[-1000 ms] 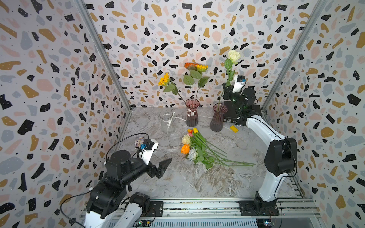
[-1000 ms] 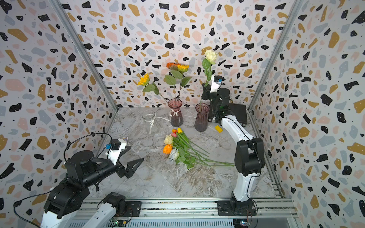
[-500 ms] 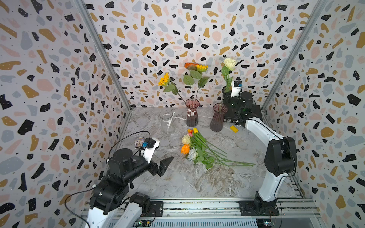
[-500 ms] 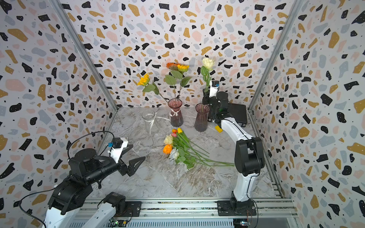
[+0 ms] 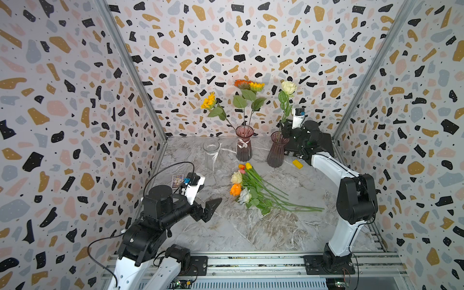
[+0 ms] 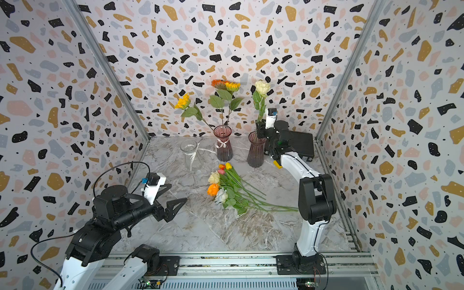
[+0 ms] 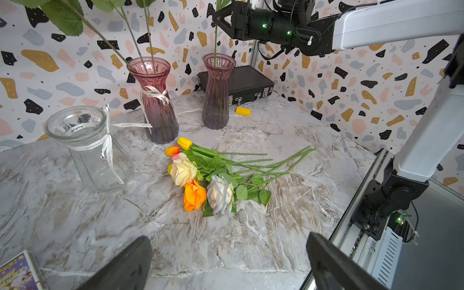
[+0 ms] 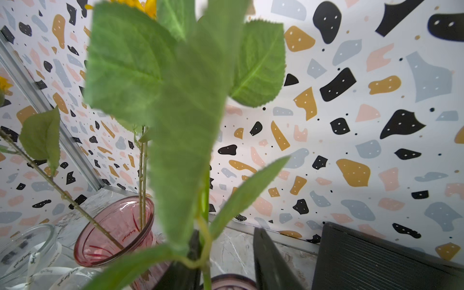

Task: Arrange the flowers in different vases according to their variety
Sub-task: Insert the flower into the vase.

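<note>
Right end effector (image 8: 226, 241) stood parted around the rose (image 5: 288, 87) stem above the right vase (image 5: 276, 153), leaves (image 8: 180, 113) blocking its camera, case (image 7: 238, 80) just beside. Left end effector (image 7: 227, 237) gaped.

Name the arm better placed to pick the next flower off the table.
Left: the left gripper is open, empty, facing the loose flowers; the right gripper is at the plain pink vase, around the stem of the cream rose.

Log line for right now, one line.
rose: in plain vase | right gripper: open around its stem | left gripper: open, empty | sunflowers: bow vase | clear vase: empty | loose flowers: lying on table
</note>
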